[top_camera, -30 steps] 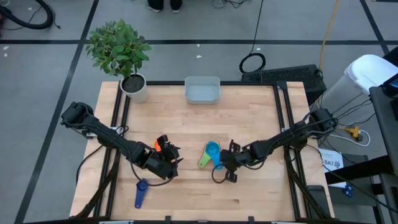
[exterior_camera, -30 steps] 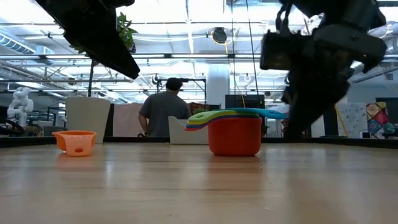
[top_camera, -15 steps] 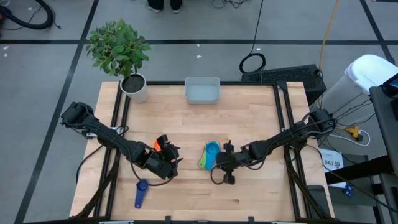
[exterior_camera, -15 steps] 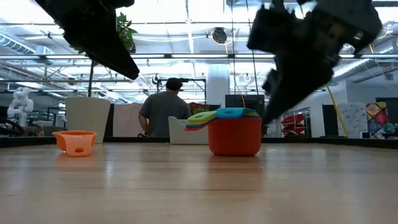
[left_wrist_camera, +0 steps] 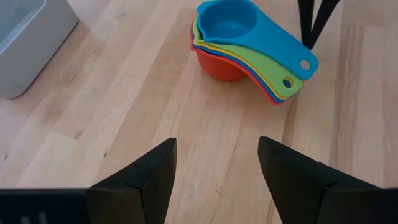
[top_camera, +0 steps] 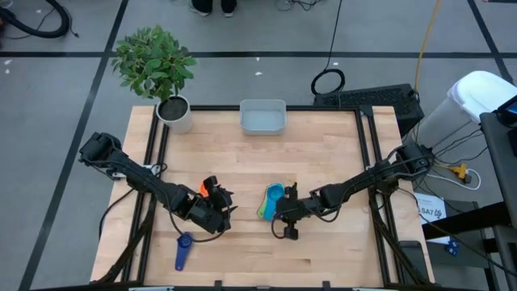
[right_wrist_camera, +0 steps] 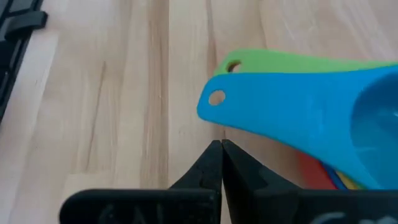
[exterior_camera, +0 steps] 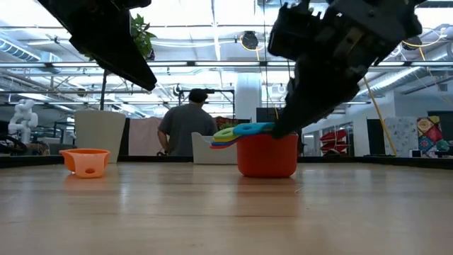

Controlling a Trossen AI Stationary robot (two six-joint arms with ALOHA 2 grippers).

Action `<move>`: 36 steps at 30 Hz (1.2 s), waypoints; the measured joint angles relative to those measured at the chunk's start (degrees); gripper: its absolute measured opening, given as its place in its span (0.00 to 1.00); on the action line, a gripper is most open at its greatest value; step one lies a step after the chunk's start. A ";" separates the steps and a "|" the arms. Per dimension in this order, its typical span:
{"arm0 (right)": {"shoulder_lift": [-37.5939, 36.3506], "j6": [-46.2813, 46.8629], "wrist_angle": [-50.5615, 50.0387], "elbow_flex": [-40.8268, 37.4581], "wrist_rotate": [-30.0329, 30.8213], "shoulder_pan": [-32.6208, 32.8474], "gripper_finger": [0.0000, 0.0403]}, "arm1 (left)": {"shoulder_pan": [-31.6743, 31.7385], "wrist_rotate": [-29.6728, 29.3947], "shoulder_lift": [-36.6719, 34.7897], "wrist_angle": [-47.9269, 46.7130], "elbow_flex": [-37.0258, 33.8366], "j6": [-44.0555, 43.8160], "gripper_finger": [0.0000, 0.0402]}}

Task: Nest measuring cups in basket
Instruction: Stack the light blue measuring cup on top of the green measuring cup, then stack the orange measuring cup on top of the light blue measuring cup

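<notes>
A nested stack of measuring cups point(top_camera: 271, 202) stands on the table's middle: a red cup point(exterior_camera: 267, 154) at the bottom, yellow and green handles, and a bright blue cup point(left_wrist_camera: 230, 22) on top. My right gripper point(right_wrist_camera: 222, 144) is shut at the bright blue handle. An orange cup point(exterior_camera: 85, 161) sits on its base beside my left gripper point(left_wrist_camera: 214, 174), which hovers open with nothing between its fingers. A dark blue cup point(top_camera: 182, 251) lies near the front left. The basket point(top_camera: 262, 118) stands at the far edge. My right gripper sets its shut fingertips point(right_wrist_camera: 222, 149) against the long side edge of the bright blue cup's handle point(right_wrist_camera: 219, 118), near its holed free end. The fingers slant down from the table's right. The cup stays nested on the stack, which rests on the table.
A white pot with a leafy plant point(top_camera: 176, 113) stands at the far left corner. A black frame rail point(top_camera: 367, 153) runs along the table's right side. Bare wood lies between the stack and the basket. A person stands in the room beyond the table.
My right gripper has moved toward the table's left and tipped, staying shut. It has swung the bright blue cup's handle around from pointing right into line above the green and yellow handles. The stack's lower cups have stayed in place.
</notes>
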 joint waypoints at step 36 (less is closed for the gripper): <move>-16.40 -16.19 -12.03 1.49 15.00 4.90 0.00 | 1.01 3.42 -0.34 -38.22 0.00 -29.55 0.57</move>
